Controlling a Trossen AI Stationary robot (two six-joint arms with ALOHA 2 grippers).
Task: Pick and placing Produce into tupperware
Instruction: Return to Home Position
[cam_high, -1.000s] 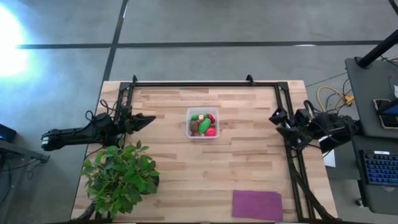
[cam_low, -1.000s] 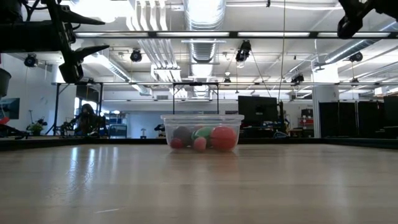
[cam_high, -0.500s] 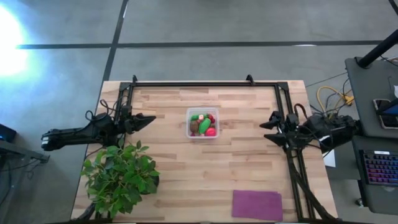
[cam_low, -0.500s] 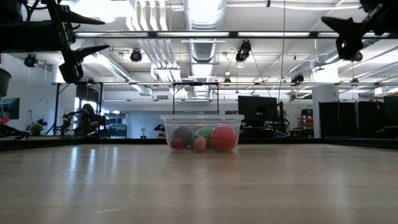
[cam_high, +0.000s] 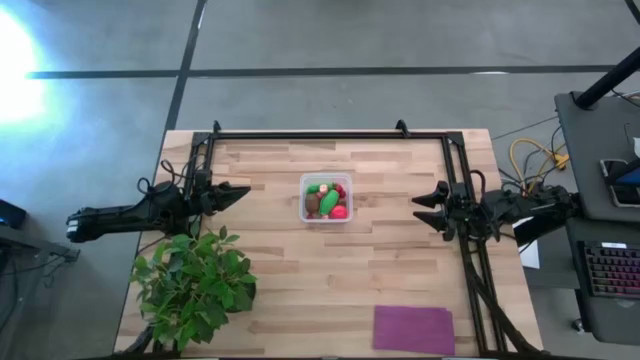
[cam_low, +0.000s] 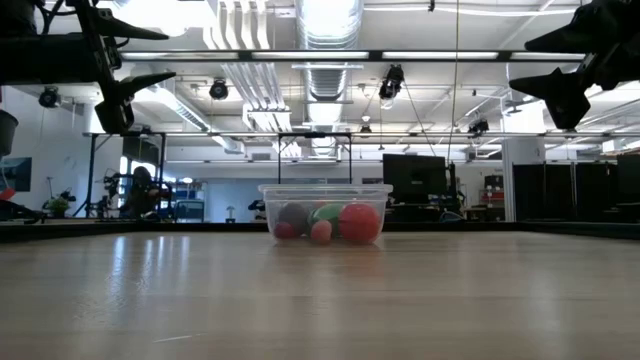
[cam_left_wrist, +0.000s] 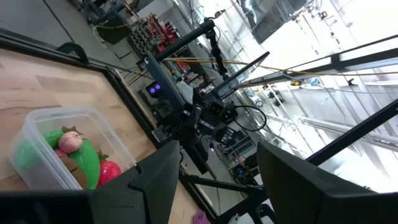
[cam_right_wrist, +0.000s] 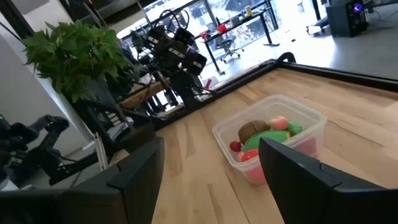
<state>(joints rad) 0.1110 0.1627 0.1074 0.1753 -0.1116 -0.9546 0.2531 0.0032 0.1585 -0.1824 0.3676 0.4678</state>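
The clear tupperware (cam_high: 325, 197) stands on its base at the table's middle, toward the far edge. Inside lies the produce (cam_high: 327, 198): green oblong pieces, small red and pink ones, a brown ball, also seen in the low view (cam_low: 325, 221) and both wrist views (cam_left_wrist: 74, 158) (cam_right_wrist: 266, 138). My left gripper (cam_high: 243, 191) hovers open above the table left of the tupperware, pointing at it. My right gripper (cam_high: 418, 209) is open above the table's right side, also pointing toward the tupperware (cam_right_wrist: 267, 140). Neither touches anything.
A big leafy green plant (cam_high: 195, 283) stands at the near left corner, just nearer than the left arm. A flat purple mat (cam_high: 413, 330) lies at the near edge, right of middle. A black frame (cam_high: 330, 134) runs along the far and side edges.
My right gripper has swung from beside the right frame rail inward toward the table's left, turning until it points at the tupperware. The left arm and the tupperware have stayed put.
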